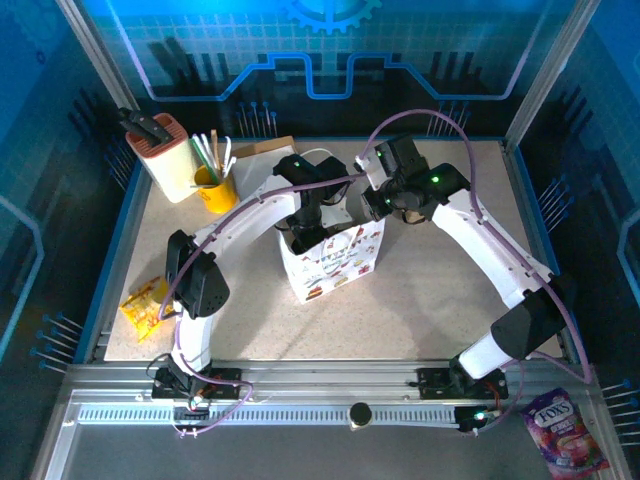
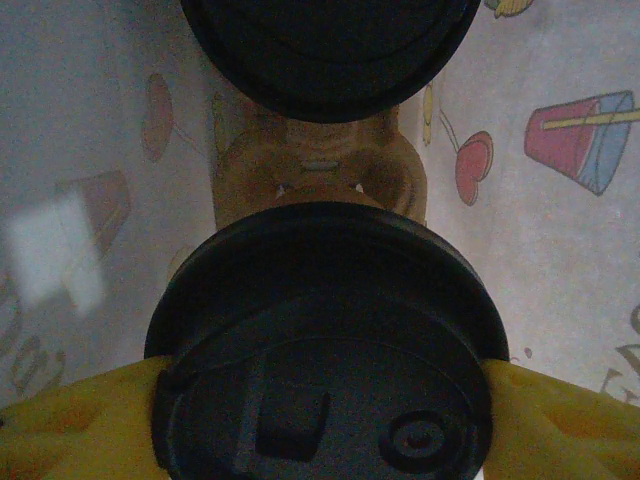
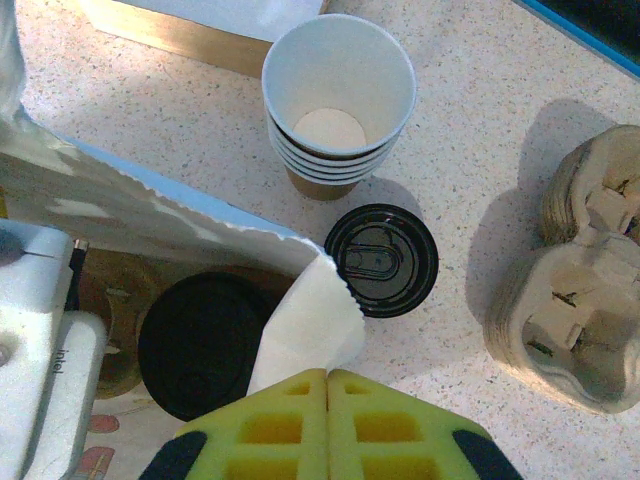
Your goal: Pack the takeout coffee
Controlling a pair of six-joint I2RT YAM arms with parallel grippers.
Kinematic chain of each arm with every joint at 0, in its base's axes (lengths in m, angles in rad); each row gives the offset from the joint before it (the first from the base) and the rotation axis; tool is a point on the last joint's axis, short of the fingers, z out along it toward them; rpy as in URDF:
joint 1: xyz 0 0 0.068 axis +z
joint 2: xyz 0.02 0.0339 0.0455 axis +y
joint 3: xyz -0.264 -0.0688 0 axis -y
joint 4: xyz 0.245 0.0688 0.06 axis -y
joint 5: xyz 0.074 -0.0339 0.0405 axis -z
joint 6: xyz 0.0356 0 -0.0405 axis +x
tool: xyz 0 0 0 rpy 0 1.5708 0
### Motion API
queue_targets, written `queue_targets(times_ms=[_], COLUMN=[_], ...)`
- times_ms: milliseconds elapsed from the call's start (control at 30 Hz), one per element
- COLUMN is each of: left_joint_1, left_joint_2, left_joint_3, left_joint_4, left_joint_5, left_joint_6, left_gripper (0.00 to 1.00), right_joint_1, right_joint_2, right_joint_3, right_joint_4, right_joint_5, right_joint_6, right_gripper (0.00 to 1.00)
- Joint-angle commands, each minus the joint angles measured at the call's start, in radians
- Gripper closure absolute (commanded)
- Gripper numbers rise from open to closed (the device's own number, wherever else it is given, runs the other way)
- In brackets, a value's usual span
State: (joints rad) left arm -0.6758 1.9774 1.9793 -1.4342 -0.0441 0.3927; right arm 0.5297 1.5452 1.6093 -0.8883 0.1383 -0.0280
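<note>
Right end effector (image 3: pixel 327 380), pinching the paper bag (image 3: pixel 300 310) at its rim, is holding the mouth open so that left end effector (image 2: pixel 320 420), clasping a takeout coffee (image 2: pixel 320 330), is reaching inside unobstructed.

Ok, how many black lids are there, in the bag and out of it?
Black lids in the bag: 2
Black lid loose on the table: 1
Total: 3

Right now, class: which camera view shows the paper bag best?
The top view: the whole bag stands upright between the arms. The left wrist looks inside at its printed walls; the right wrist catches its white rim.
</note>
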Motion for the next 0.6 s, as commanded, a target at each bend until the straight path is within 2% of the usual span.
queue_targets(times_ms=[0,567], left_joint_1=[0.010,0.010], left_joint_2=[-0.022,-0.018], left_joint_3=[-0.013,-0.013], left_joint_4=[-0.016,-0.014], left_joint_5=[0.018,0.016], left_joint_6=[0.008,0.008], left_gripper=[0.44,0.44], right_joint_1=[0.001,0.001], right_joint_2=[0.014,0.019], right_joint_3=[-0.014,-0.012], right_joint_4=[-0.017,-0.018], right_joint_5=[-0.017,-0.019], right_joint_6=[-0.015,-0.015], right_gripper=[0.93,0.93])
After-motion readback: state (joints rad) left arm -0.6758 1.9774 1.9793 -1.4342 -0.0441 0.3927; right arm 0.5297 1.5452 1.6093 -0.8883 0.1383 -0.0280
